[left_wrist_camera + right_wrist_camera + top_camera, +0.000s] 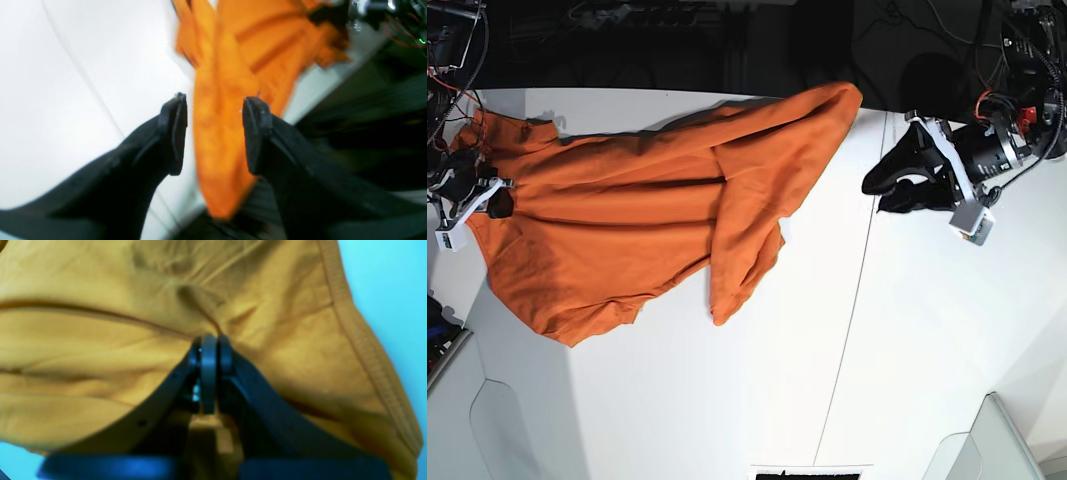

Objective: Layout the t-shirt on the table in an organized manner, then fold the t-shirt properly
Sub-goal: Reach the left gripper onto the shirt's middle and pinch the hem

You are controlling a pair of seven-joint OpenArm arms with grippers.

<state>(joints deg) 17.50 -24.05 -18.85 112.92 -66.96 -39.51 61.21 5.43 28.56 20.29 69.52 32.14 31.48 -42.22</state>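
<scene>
Orange fabric of the t-shirt (637,230) lay stretched across the far left part of the table (847,380), one corner reaching to the far edge near the table's middle, a loose flap hanging toward the near side at centre. A thin dark seam line (857,290) ran across the tabletop just right of the shirt.

At the left edge of the base view, the right gripper (209,350) had its jaws pressed together, pinching a bunch of the shirt; creases fanned out from the pinch, and a stitched hem ran down the cloth to its right.

On the right, the left gripper (889,183) stood apart from the shirt with its jaws spread. Its wrist view, blurred, showed the orange cloth beyond the gap between the fingers (173,133), not clamped.
</scene>
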